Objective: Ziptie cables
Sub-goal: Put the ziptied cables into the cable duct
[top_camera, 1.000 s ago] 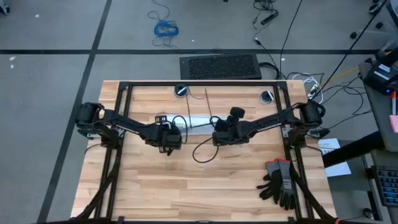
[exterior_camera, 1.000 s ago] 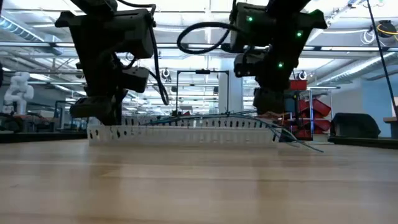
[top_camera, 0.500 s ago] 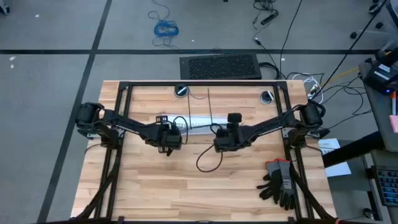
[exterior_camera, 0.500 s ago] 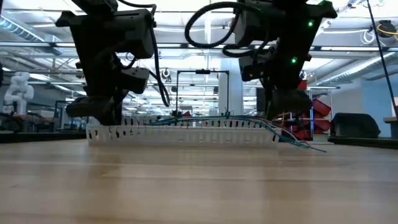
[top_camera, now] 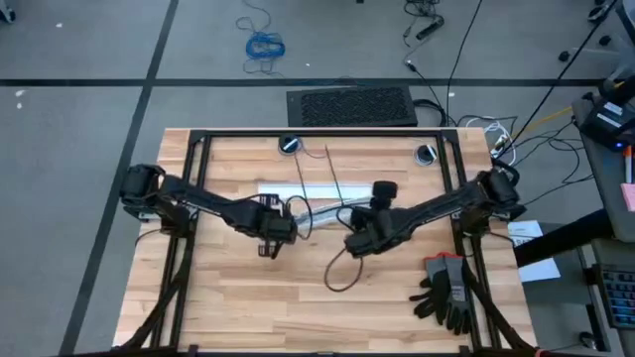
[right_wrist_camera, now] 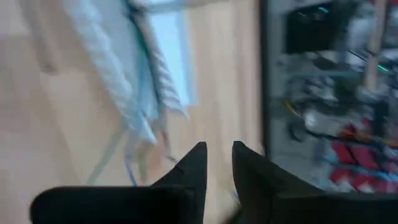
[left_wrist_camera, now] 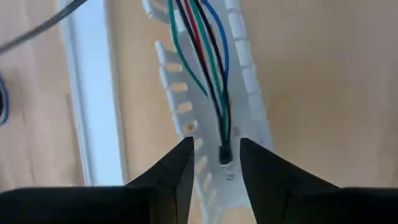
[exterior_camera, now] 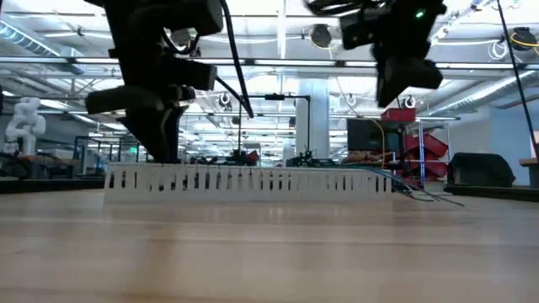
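The cables (left_wrist_camera: 214, 74), thin red, green, blue and black wires, lie along the channel of a white slotted strip (top_camera: 316, 209). Their dark end plug (left_wrist_camera: 224, 153) sits between the fingers of my left gripper (left_wrist_camera: 214, 149), which is low at the strip's left end (exterior_camera: 160, 172). At the strip's right end the wires trail onto the table (exterior_camera: 417, 194). My right gripper (top_camera: 359, 243) hangs above the table near that end (exterior_camera: 408, 80), a narrow gap between its fingers and nothing in it. Two zipties (top_camera: 303, 183) (top_camera: 334, 174) lie on the table beyond the strip. My left gripper comes from above, pointing down, at the slotted strip near its left end (left_wrist_camera: 202, 168), fingers across it. The strip's channel runs between the two fingers. One toothed wall shows beside one finger (left_wrist_camera: 183, 163); the other finger (left_wrist_camera: 255, 168) hides the other wall. The strip rests flat on the table.
A flat white strip (left_wrist_camera: 93, 93) lies beside the slotted one. Black gloves (top_camera: 446, 288) lie at the table's near right corner. A loose dark cable loop (top_camera: 342, 273) hangs from my right arm over the near middle of the table. A black frame (top_camera: 317, 134) borders the far edge.
My left gripper has gone toward the table's near edge, and the slotted strip with the cables has slid along with it. My right gripper has risen from the strip's right end and drawn toward the near edge.
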